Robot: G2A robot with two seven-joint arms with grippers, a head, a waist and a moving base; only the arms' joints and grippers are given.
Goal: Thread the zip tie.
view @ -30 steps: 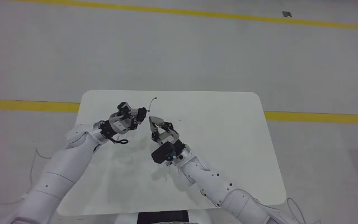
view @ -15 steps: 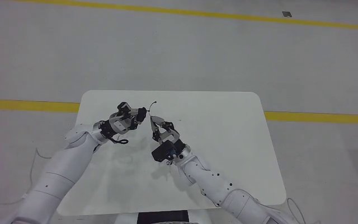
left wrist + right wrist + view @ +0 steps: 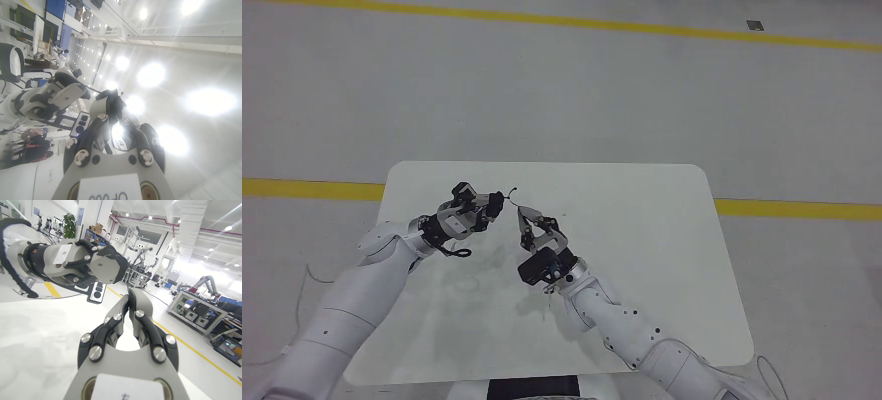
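Observation:
A thin black zip tie (image 3: 511, 196) is held above the white table (image 3: 642, 230) between my two grippers. My left gripper (image 3: 494, 204) is shut on one end of it; in the left wrist view its fingertips (image 3: 113, 96) are pressed together, and a black strand (image 3: 93, 89) runs across to the other gripper. My right gripper (image 3: 523, 219) sits close beside it, shut on the tie. In the right wrist view the strand (image 3: 128, 283) rises from the closed right gripper (image 3: 128, 297) toward the left gripper (image 3: 113, 264) just above.
A black cable loop (image 3: 454, 250) hangs under the left wrist. The table's right half and front lie bare. A yellow floor line (image 3: 802, 208) runs behind the table.
My right gripper has shifted a little toward the far side and away from the left gripper. The tie's free tip has sunk lower between them. The left arm has hardly moved.

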